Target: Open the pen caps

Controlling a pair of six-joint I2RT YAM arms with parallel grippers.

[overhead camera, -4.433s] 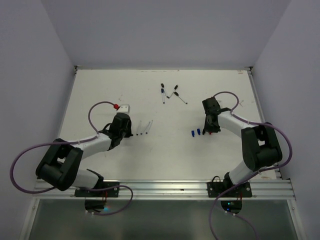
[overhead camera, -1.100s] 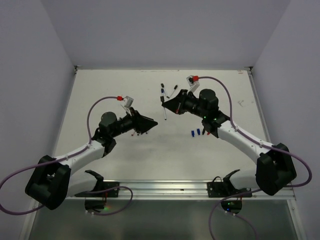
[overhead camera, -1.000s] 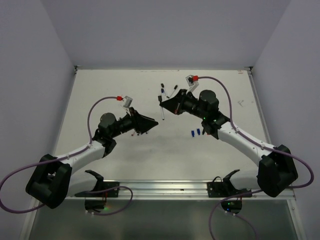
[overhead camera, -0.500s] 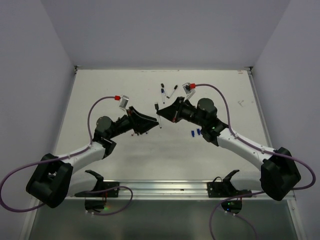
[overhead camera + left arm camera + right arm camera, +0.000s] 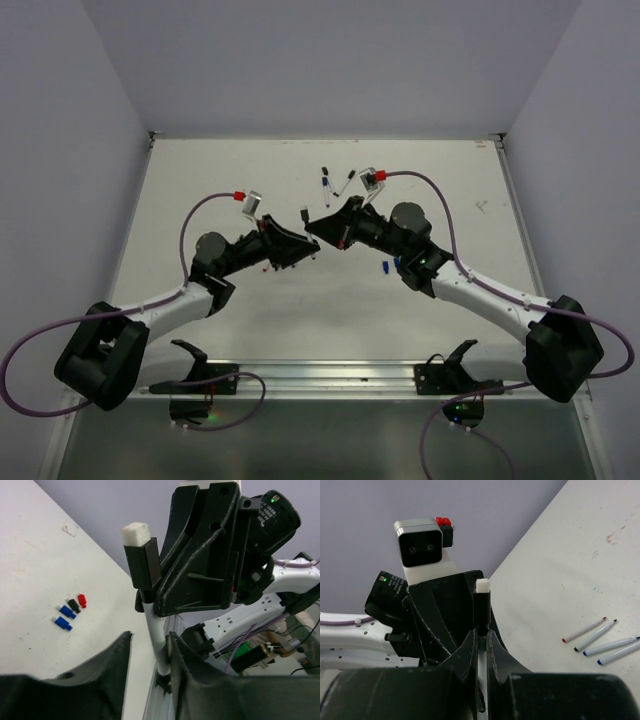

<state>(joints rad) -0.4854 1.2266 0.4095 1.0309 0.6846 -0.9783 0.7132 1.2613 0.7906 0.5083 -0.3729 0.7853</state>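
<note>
1. Right pincer point(image 5: 481, 652) is seen clamped shut on a thin white pen point(image 5: 152, 630). The pen is held raised above the middle of the desk point(image 5: 40, 570), so that its free end is offered to the other arm.
2. Left pincer point(image 5: 150, 647) is held open, with its two fingers set either side of the pen's lower end. One finger is close against the barrel, while a clear gap is seen at the other.
3. The two arms are set nose to nose, seemingly so that the barrel can be held fast by one while the cap is pulled off by the other.
4. The held pen's own cap is judged to be the black part at the pen's upper end, by the right fingers.
5. Four loose pen caps point(image 5: 66, 612), two blue, one black and one red, are gathered in a small cluster on the desk. The cluster is placed right of the desk's middle, near the right arm, and is judged to be the drop spot for removed caps.
6. Three pens with caps on point(image 5: 326, 188), as far as can be told, are seen near the middle of the far edge and are judged to be awaiting their turn.
7. Four uncapped pens point(image 5: 595, 636) are laid side by side on the desk, seemingly so that finished barrels are kept together.
8. The step in hand is judged to be the closing of the left pincer on the barrel.
</note>
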